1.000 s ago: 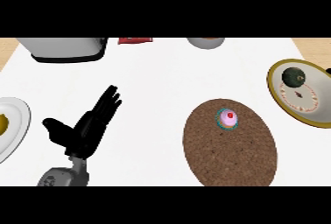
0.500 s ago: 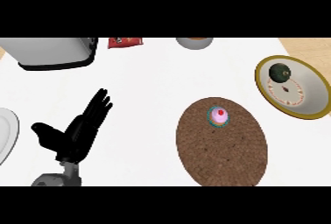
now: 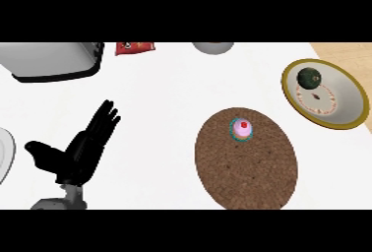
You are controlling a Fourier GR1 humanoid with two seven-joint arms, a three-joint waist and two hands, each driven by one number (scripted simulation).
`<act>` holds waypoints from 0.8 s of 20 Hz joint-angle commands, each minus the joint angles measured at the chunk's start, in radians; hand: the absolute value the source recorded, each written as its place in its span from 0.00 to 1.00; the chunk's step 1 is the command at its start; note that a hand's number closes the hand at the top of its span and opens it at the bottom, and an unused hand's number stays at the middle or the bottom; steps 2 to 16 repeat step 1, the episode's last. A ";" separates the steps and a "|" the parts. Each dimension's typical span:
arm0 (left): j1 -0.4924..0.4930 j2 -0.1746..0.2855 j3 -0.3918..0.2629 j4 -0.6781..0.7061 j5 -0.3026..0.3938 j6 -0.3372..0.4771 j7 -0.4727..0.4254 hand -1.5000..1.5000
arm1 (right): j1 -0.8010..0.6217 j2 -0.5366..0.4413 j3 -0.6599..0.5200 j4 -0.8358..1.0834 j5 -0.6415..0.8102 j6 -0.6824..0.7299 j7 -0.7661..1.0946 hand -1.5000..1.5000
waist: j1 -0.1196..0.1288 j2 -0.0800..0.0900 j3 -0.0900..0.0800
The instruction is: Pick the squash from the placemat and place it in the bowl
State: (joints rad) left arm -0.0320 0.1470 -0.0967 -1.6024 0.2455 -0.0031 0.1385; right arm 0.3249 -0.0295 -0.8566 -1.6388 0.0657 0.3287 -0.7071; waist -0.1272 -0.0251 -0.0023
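Note:
A dark green squash (image 3: 310, 78) lies inside the gold-rimmed bowl (image 3: 347, 101) at the right, near the bowl's far side. The brown oval placemat (image 3: 247, 167) sits right of centre and carries only a small pink and green round item (image 3: 242, 129) near its far end. My left hand (image 3: 81, 147) shows at the lower left, open, fingers straight and pointing away, thumb out to the left, holding nothing. It is well left of the placemat. My right hand does not show.
A grey appliance (image 3: 51, 60) stands at the back left, with a red packet (image 3: 135, 47) and a grey round dish (image 3: 213, 47) beside it along the far edge. A white plate's rim (image 3: 4, 152) shows at the left edge. The counter ends at the upper right (image 3: 352, 51).
The whole scene has slid left in the view; the left plate is nearly out of sight. The squash stays in the bowl and the left hand stays open.

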 commanded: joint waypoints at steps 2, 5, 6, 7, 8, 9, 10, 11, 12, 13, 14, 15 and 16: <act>-0.004 -0.003 0.009 -0.008 0.005 0.004 -0.004 0.50 | 0.272 0.028 0.096 -0.004 -0.045 0.078 -0.136 1.00 | 0.000 0.007 0.004; -0.004 -0.003 0.009 -0.008 0.005 0.004 -0.004 0.50 | 0.272 0.028 0.096 -0.004 -0.045 0.078 -0.136 1.00 | 0.000 0.007 0.004; -0.004 -0.003 0.009 -0.008 0.005 0.004 -0.004 0.50 | 0.272 0.028 0.096 -0.004 -0.045 0.078 -0.136 1.00 | 0.000 0.007 0.004; -0.004 -0.003 0.009 -0.008 0.005 0.004 -0.004 0.50 | 0.272 0.028 0.096 -0.004 -0.045 0.078 -0.136 1.00 | 0.000 0.007 0.004; -0.004 -0.003 0.009 -0.008 0.005 0.004 -0.004 0.50 | 0.272 0.028 0.096 -0.004 -0.045 0.078 -0.136 1.00 | 0.000 0.007 0.004; -0.004 -0.003 0.009 -0.008 0.005 0.004 -0.004 0.50 | 0.272 0.028 0.096 -0.004 -0.045 0.078 -0.136 1.00 | 0.000 0.007 0.004; -0.004 -0.003 0.009 -0.008 0.005 0.004 -0.004 0.50 | 0.272 0.028 0.096 -0.004 -0.045 0.078 -0.136 1.00 | 0.000 0.007 0.004; -0.004 -0.003 0.009 -0.008 0.005 0.004 -0.004 0.50 | 0.272 0.028 0.096 -0.004 -0.045 0.078 -0.136 1.00 | 0.000 0.007 0.004; -0.004 -0.003 0.009 -0.008 0.005 0.004 -0.004 0.50 | 0.272 0.028 0.096 -0.004 -0.045 0.078 -0.136 1.00 | 0.000 0.007 0.004; -0.004 -0.003 0.009 -0.008 0.005 0.004 -0.004 0.50 | 0.272 0.028 0.096 -0.004 -0.045 0.078 -0.136 1.00 | 0.000 0.007 0.004; -0.004 -0.003 0.009 -0.008 0.005 0.004 -0.004 0.50 | 0.272 0.028 0.096 -0.004 -0.045 0.078 -0.136 1.00 | 0.000 0.007 0.004; -0.004 -0.003 0.009 -0.008 0.005 0.004 -0.004 0.50 | 0.272 0.028 0.096 -0.004 -0.045 0.078 -0.136 1.00 | 0.000 0.007 0.004; -0.004 -0.003 0.009 -0.008 0.005 0.004 -0.004 0.50 | 0.272 0.028 0.096 -0.004 -0.045 0.078 -0.136 1.00 | 0.000 0.007 0.004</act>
